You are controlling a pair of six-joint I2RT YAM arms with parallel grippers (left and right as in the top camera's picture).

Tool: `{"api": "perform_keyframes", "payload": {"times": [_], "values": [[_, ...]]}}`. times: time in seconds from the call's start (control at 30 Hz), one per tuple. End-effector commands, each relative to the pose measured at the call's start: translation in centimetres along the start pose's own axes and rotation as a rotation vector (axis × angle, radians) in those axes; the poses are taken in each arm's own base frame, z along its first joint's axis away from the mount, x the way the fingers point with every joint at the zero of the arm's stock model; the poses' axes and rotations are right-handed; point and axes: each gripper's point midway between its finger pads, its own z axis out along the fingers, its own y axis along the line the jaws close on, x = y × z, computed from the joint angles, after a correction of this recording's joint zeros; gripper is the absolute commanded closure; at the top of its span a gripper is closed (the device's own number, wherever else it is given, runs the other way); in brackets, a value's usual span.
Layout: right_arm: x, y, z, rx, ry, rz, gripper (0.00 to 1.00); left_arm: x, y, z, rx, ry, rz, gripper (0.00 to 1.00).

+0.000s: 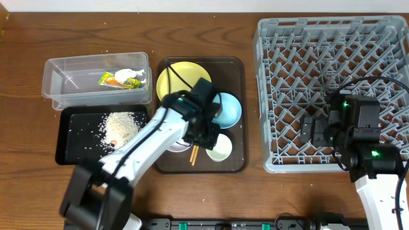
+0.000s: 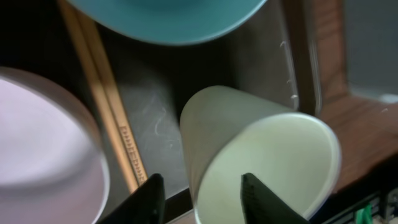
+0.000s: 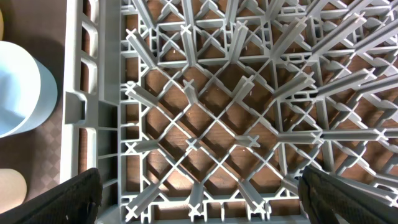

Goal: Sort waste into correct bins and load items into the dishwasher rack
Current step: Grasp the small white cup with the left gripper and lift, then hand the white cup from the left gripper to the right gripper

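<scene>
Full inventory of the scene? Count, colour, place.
clear tub: 1, transparent, far left
wrapper: 1, green-orange-white, in clear tub
black tray: 1, black, beside clear tub
rice: pile, white, in black tray
brown tray: 1, brown, centre
plate: 1, yellow, brown tray
blue bowl: 1, light blue, brown tray
white bowl: 1, white, brown tray
cup: 1, pale, brown tray
chopsticks: 2, wooden, brown tray
rack: 1, grey, right
left end effector: 1, black, open at cup
right end effector: 1, black, open over rack
</scene>
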Motion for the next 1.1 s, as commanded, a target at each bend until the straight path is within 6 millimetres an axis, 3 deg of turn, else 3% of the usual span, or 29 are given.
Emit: {"api": "perform_keyframes", "payload": {"times": [0.0,0.07,0.13,0.3,0.43,0.63,0.73,0.83,0.97,1.07], "values": [[-0.8,0.1,-0.6,-0.005,-0.024,0.010,0.01,0.6,0.5,1.5,-0.019,0.055,-0.005,0.70],[-0.8,0.1,-0.6,-0.005,-0.023,0.011,0.01,0.6,0.7,1.8,-0.020,0.058,-0.008,0.87],[-0.7,0.1,-0.6,-0.005,-0.020,0.010,0.01,0.3,0.6,1.5,-0.017,0.046,-0.007,0.94],[-0.7,0.1,-0.6,-0.005,-0.018,0.010,0.01,-0.3,0.0,-0.9,0.013,-0.008,-0.007,0.94],[-0.9,0.1,-0.6,-0.005,-0.030,0.010,0.01,-1.5,-1.3,-5.0,0.135,-0.121,-0.017,0.94],[-2.8,0.6,-0.7,-0.032,-0.103,0.018,0.01,-5.0,0.9,-10.4,0.282,-0.344,-0.137,0.94],[-3.9,3.0,-0.7,-0.172,-0.140,0.005,0.01,-7.1,1.8,-12.0,0.419,-0.406,-0.217,0.94],[-4.3,6.8,-0.9,-0.401,-0.134,-0.017,0.01,-8.9,1.6,-13.1,0.595,-0.430,-0.241,0.94],[-3.3,10.9,-1.2,-0.663,-0.064,-0.066,0.01,-9.9,-0.3,-13.7,0.858,-0.382,-0.174,0.94],[-2.1,13.5,-1.4,-0.836,-0.015,-0.138,0.01,-9.7,-1.3,-13.0,0.992,-0.305,-0.153,0.94]]}}
